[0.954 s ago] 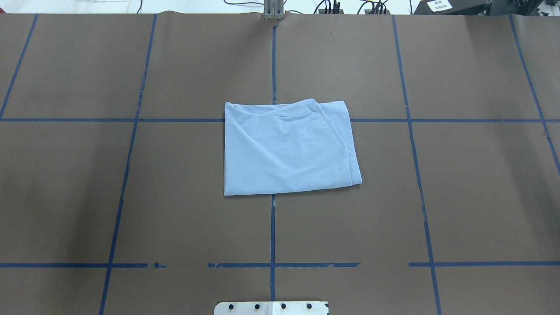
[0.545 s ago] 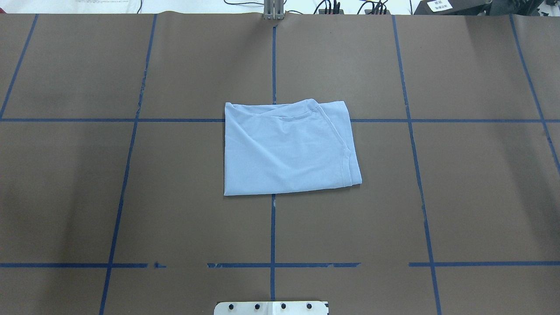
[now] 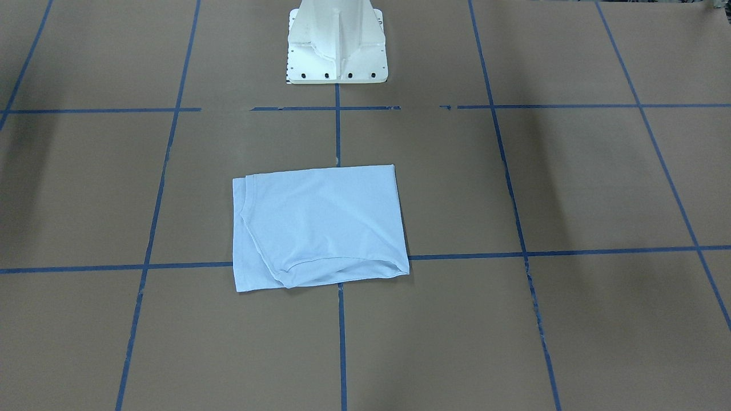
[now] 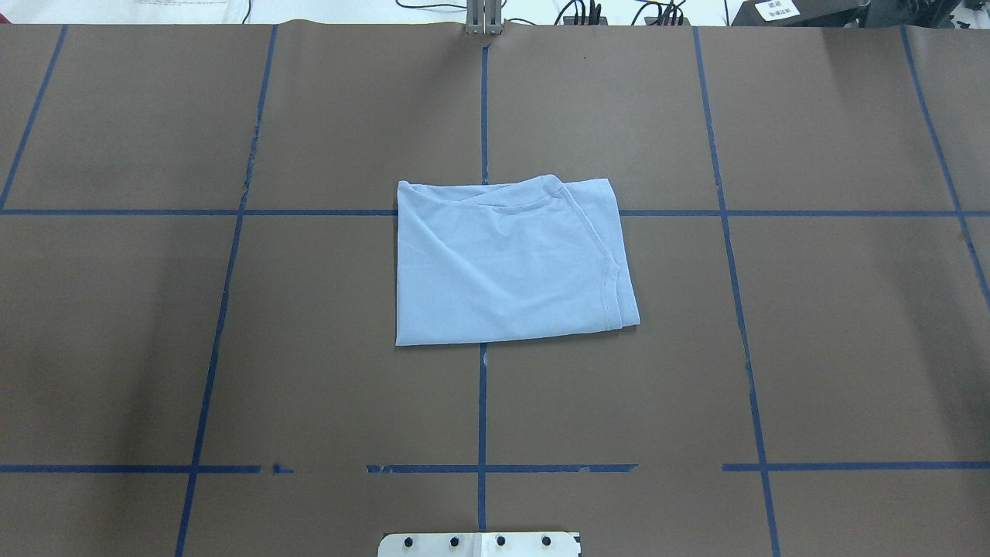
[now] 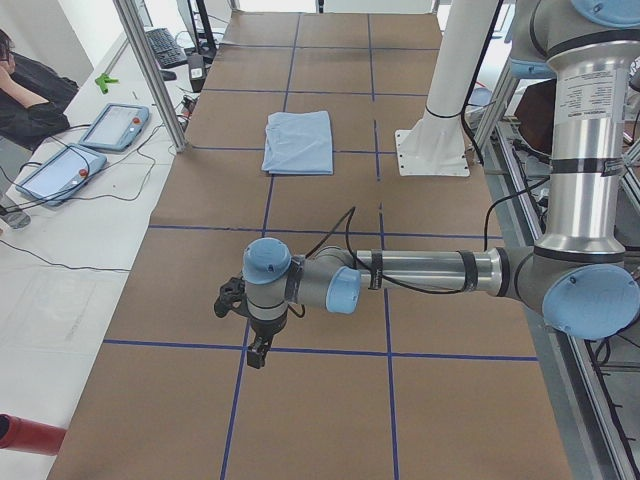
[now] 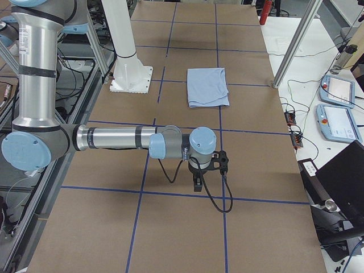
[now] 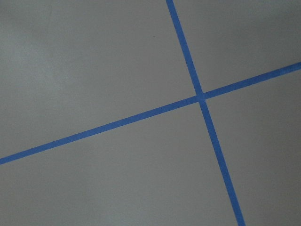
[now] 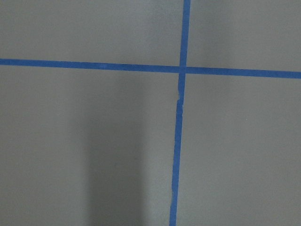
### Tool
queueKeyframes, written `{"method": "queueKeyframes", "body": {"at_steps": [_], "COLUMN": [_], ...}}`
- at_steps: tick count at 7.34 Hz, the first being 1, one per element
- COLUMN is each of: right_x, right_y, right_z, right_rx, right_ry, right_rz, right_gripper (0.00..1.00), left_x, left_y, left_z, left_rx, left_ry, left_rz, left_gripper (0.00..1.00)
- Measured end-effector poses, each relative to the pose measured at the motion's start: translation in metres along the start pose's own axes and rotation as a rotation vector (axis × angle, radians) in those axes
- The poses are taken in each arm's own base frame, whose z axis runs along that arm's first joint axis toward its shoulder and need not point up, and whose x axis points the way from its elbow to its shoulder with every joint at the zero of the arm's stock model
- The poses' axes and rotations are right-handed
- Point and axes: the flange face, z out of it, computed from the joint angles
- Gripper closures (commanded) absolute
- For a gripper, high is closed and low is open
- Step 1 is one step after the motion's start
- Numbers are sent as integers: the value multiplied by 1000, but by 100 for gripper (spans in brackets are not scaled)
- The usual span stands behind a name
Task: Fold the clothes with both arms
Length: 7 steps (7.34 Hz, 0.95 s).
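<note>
Overhead and front-facing views: T-shirt [image 4: 503, 263] [image 3: 317, 225], brown table [image 4: 812, 348] and white pedestal [image 3: 337, 40] only. The arms show in the side views alone.

Left-end view: left arm [image 5: 430, 272] stretched low over the table, left gripper [image 5: 258, 350] pointing down near a tape crossing. Right-end view: right arm [image 6: 114, 138] in the same pose, right gripper [image 6: 197, 181] pointing down. Both wrist cameras show only brown paper and crossed blue tape lines [image 7: 200, 96], no fingers. Cannot tell whether either gripper is open or closed.

T-shirt lies mid-table in front of the pedestal, folded to a rough rectangle, flat, collar edge on the side away from the robot. Nothing touches it. Each gripper is well apart from it, out toward its own end of the table, with the shirt [image 5: 299, 142] [image 6: 208, 86] far beyond.

Count: one T-shirt, two arms, two grippers, one pedestal. Off-table: two pendant screens [image 5: 115, 125], one person [image 5: 25, 95] seated at the edge.
</note>
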Motion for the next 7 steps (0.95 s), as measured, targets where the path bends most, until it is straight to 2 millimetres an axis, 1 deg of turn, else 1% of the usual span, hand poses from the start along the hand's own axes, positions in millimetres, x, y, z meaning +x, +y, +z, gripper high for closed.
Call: {"method": "queueKeyframes", "body": {"at_steps": [1,3,5,7], "right_x": [5,13,13,12], "right_y": [-1,-4,-6,-7], "right_z": [5,13,13,12], "right_rx": [10,21,27,31], "right_ry": [0,1,0,-1], "right_rz": [-7,-17,-22,-26], "right_gripper": [0,0,0,0], "left_x": [3,4,4,5], "left_y": [3,7,7,7], "left_z": [0,2,2,2], "left_rx": [-2,-3,-3,-4], "left_ry": [22,37,39,39], "left_rz": [-11,-117,-172,-180], "left_gripper": [0,0,0,0]}}
